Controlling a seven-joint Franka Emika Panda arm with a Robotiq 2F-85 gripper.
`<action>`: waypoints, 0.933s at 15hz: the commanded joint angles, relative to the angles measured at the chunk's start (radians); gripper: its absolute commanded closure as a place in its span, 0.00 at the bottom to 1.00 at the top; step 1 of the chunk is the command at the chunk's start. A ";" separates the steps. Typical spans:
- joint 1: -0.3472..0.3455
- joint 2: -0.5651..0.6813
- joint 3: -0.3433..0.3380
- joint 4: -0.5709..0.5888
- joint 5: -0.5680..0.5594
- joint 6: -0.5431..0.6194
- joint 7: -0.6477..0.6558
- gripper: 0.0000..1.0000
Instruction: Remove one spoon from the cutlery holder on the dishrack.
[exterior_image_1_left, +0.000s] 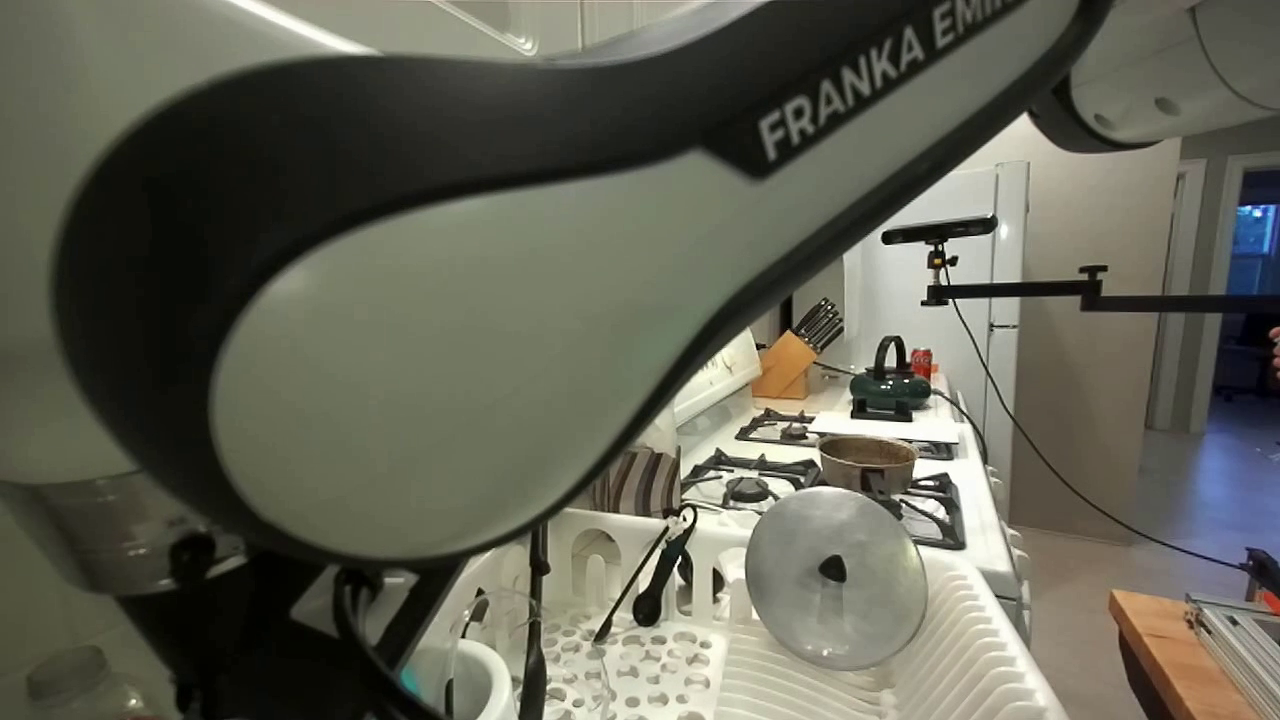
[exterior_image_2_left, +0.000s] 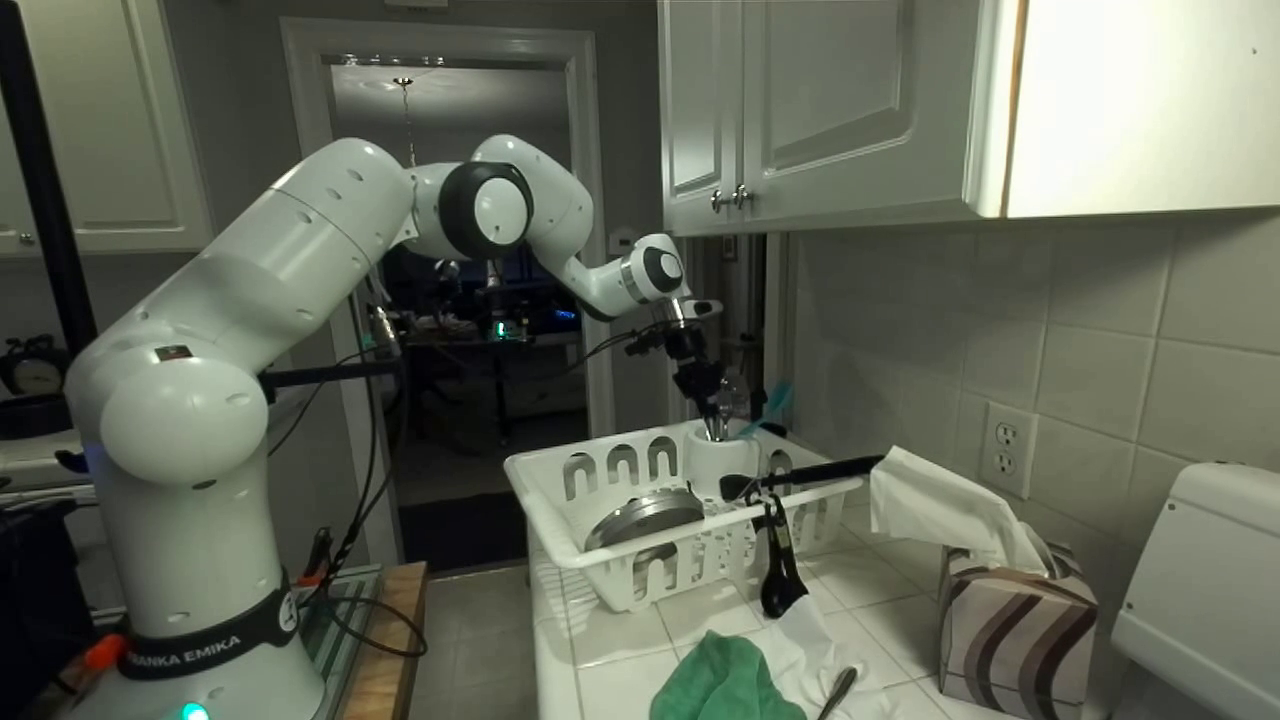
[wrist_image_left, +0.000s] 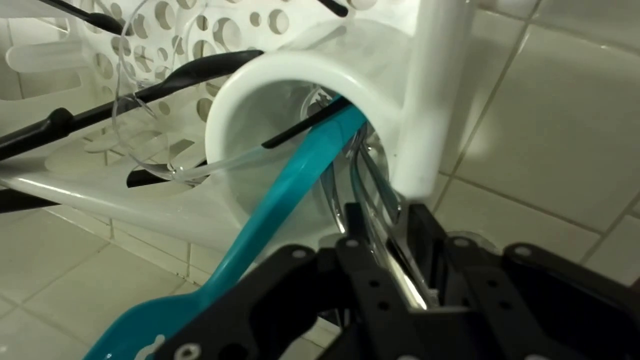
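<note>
The whitish cutlery holder (wrist_image_left: 300, 62) sits at the corner of the white dishrack (exterior_image_2_left: 545, 480). In the wrist view, my gripper (wrist_image_left: 386, 215) stands over the holder's rim side with its fingers apart. A shiny metal utensil (wrist_image_left: 407, 290) runs lengthwise between them, near the left finger, with a gap on the right finger's side. A shorter metal handle (wrist_image_left: 331, 187) lies just outside the left finger. Which metal piece is a spoon I cannot tell, as their far ends are hidden. A teal slotted utensil (wrist_image_left: 285, 195) leans out of the holder beside the gripper. In an exterior view the gripper (exterior_image_2_left: 712, 412) points down into the holder.
A clear stemmed glass (wrist_image_left: 120, 100) and black-handled utensils (wrist_image_left: 195, 72) lie in the rack near the holder. A metal lid (exterior_image_1_left: 835, 590) leans in the rack's slots. Black measuring spoons (exterior_image_2_left: 780, 570) hang on the rack's outer side. A tissue box (exterior_image_2_left: 1015, 630) and green cloth (exterior_image_2_left: 725, 680) lie close by.
</note>
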 joint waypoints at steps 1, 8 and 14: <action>0.003 -0.035 0.004 -0.044 0.015 -0.014 0.037 0.63; 0.001 -0.083 0.011 -0.111 0.015 -0.019 0.083 0.72; -0.001 -0.088 0.006 -0.123 0.006 -0.020 0.098 0.65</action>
